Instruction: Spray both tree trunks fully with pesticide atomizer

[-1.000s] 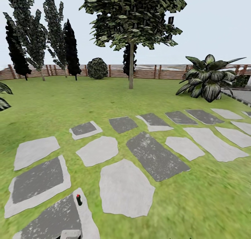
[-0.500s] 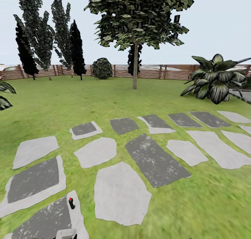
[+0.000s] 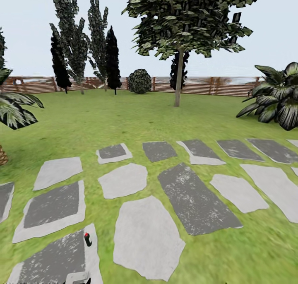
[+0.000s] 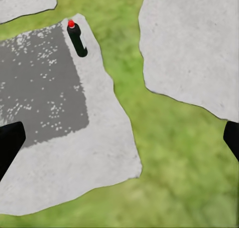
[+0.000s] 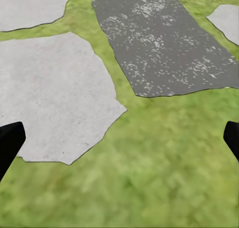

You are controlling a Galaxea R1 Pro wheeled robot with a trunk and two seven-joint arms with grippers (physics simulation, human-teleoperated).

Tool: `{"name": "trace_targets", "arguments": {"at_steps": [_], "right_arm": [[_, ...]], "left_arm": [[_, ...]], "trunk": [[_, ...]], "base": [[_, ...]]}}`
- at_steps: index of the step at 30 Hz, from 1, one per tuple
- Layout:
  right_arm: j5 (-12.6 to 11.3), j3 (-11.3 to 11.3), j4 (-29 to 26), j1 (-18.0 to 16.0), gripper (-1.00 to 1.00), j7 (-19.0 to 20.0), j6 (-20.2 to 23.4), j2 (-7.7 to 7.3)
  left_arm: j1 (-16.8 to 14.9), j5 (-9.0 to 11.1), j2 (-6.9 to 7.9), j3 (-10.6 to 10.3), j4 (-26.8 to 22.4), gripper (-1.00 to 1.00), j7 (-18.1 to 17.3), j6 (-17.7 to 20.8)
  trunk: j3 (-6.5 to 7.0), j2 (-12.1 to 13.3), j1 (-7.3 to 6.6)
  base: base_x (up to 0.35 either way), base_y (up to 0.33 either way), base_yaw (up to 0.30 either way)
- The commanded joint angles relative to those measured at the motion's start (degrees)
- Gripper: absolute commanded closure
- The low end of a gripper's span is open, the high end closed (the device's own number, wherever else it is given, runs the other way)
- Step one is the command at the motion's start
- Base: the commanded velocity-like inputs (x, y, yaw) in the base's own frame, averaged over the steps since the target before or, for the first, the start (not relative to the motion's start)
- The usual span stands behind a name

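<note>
Nearest the robot, the left end effector hangs over the ground with its two black fingertips at opposite edges of the left wrist view, spread wide and holding nothing. The right end effector is the same in the right wrist view: fingertips far apart, empty, over grass beside a pale stone and a dark speckled one.

The small dark green pesticide atomizer with its red nozzle tip stands upright on the pale border of a flat grey stepping stone with a darker speckled centre, low and left of centre in the head view. The left wrist view shows the bottle on that stone's light rim, close to the grass edge and well apart from the fingertips.

Beyond it, more irregular grey stepping stones spread across the green grass floor toward the right. A striped-leaf palm stands at the left edge and a broad-leaved dark plant at the right.

Farther off, a tall tree with a straight bare grey-brown trunk and a dark leafy crown rises from the lawn. Slim dark conifers and a round dark shrub stand before the brown slatted wooden fence along the far edge.
</note>
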Motion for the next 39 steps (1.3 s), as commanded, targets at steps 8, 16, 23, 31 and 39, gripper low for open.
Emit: {"name": "trace_targets", "arguments": {"at_steps": [8,16,23,31,39], "right_arm": [[0.0,0.0,0.1,0.0,-1.0,0.0,-0.2,0.0],[0.1,0.1,0.1,0.0,-1.0,-0.1,-0.2,0.01],[0.1,0.1,0.1,0.0,-1.0,0.0,-0.2,0.01],[0.1,0.1,0.1,0.0,-1.0,0.0,-0.2,0.01],[0.0,0.1,0.1,0.0,-1.0,0.0,-0.2,0.01]], "left_arm": [[0.0,0.0,0.65,4.8,0.0,-1.0,-0.1,-0.3],[0.0,-0.4,0.55,5.9,-0.3,-1.0,-0.3,-0.3],[0.0,-0.5,0.56,5.9,-0.3,-1.0,-0.3,-0.3],[0.0,-0.5,0.52,5.9,-0.3,-1.0,-0.3,-0.3],[0.0,-0.5,0.52,5.9,-0.2,-1.0,-0.3,-0.3]], "trunk": [[-0.06,0.0,0.01],[-0.06,0.0,0.01],[-0.6,-1.2,0.67],[-2.03,-4.4,2.43],[-3.47,-7.6,4.19]], "base": [[0.173,-0.154,0.278],[0.018,-0.014,0.278],[0.001,-0.001,0.278],[0.0,0.0,0.113],[0.0,0.0,0.006]]}}
